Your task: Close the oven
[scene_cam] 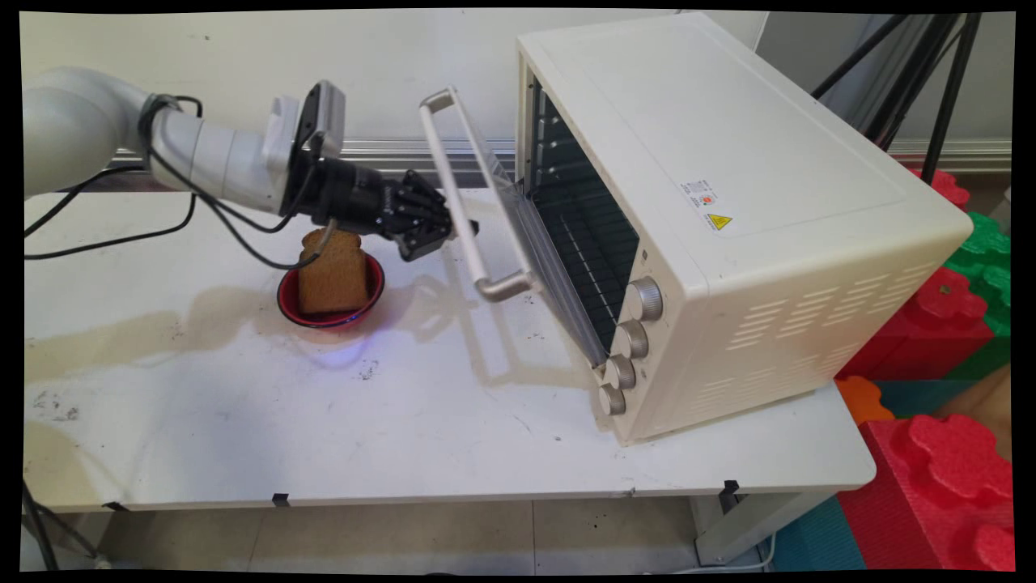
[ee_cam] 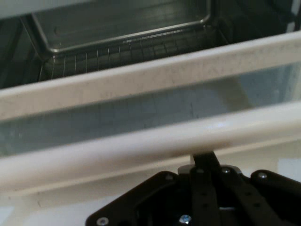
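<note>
the end effector reached out level from the arm and met the door handle of the toaster oven; its black linkage pressed up against the pale bar, and in the hand view the handle ran straight across just above the linkage, with one finger rising to touch its underside; the fingers were pressed together.

the oven was a cream-white box with four round knobs down its front edge and a small yellow warning sticker on top; its glass door stood partly open, tilted out towards the end effector, with the handle at its outer edge; beyond the handle, through the glass and over the door's upper rim, a wire rack and a metal tray showed inside the dark cavity.

just beneath and behind the end effector, a red bowl sat on the white table, holding a brown slice of bread standing upright; the bowl stood apart from the oven door, on the arm's side of the handle; a black cable hung from the arm down in front of the bread.
</note>
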`<control>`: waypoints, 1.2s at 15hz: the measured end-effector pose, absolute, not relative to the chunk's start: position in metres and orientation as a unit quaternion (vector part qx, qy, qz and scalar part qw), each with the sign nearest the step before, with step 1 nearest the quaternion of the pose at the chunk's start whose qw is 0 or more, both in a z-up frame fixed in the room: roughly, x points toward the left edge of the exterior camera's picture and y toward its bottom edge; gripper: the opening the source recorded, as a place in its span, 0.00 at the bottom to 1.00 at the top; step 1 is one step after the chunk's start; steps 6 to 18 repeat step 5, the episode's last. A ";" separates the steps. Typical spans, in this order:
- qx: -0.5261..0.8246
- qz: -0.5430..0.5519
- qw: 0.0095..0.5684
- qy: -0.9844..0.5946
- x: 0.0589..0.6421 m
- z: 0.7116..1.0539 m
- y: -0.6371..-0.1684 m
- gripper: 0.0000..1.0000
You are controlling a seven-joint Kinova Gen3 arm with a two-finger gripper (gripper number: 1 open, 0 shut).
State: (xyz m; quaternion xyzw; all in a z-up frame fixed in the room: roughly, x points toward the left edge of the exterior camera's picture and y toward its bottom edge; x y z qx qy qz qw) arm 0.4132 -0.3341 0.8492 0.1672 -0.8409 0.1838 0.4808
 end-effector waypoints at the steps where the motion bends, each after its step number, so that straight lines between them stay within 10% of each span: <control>1: 0.166 0.185 0.482 -0.840 0.410 0.851 -0.337 0.00; 18: 0.159 0.188 0.486 -0.839 0.396 0.857 -0.344 0.00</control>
